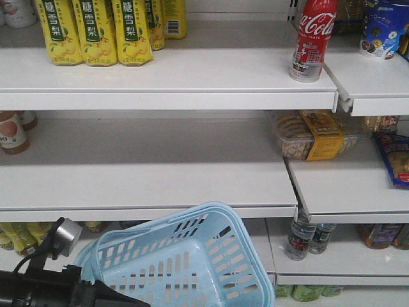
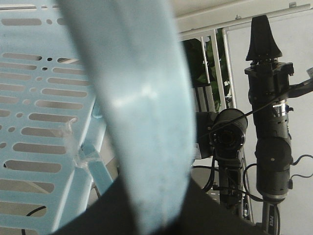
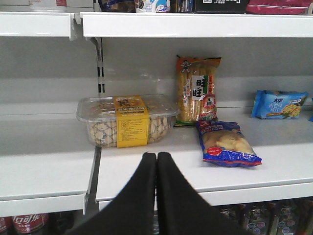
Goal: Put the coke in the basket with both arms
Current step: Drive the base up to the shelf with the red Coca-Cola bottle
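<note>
Red coke [image 1: 312, 38] (silver base) upright; R hand [image 3: 156, 164] closed, empty; L hand [image 1: 89, 294] grip unclear

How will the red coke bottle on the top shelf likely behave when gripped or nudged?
The coke stands upright, tall and slim on a small base, so a nudge up high would probably tip it. Its glossy, contoured body looks stiff but possibly slippery. It stands near the front edge of the shelf, so a fall seems possible.

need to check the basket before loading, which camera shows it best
The front view: the basket shows most of its rim and slotted sides, tilted. The left wrist view has only a close slotted wall and a blurred blue band. The right wrist view shows none.
</note>
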Motion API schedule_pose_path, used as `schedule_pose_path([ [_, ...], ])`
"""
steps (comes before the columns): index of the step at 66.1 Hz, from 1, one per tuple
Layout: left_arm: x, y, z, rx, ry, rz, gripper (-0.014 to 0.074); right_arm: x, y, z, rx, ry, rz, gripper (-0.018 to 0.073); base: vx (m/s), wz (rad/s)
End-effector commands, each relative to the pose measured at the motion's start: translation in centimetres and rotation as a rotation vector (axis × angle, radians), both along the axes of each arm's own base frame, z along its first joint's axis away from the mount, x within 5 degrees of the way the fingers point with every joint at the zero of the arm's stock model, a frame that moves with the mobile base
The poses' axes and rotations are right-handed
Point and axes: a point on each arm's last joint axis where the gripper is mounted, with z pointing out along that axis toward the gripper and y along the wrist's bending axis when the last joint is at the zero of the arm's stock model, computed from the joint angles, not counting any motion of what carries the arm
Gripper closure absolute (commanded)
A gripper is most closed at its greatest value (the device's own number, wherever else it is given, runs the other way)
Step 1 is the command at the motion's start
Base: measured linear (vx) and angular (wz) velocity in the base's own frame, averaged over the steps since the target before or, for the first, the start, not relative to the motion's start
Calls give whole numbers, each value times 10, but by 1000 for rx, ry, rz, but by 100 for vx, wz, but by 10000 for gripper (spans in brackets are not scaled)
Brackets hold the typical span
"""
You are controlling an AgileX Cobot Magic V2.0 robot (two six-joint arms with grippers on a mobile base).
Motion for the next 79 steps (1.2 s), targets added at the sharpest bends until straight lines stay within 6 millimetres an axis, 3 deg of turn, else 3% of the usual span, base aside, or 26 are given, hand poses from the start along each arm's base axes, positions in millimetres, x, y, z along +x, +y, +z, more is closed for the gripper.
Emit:
schedule_pose_path([
  [1, 1, -4, 17, -112, -37, -6, 603, -1, 0, 4, -22, -70, -4, 569, 11, -9],
  [79, 1, -4, 17, -112, -37, -6, 603, -1, 0, 4, -22, -70, -4, 569, 5, -1],
])
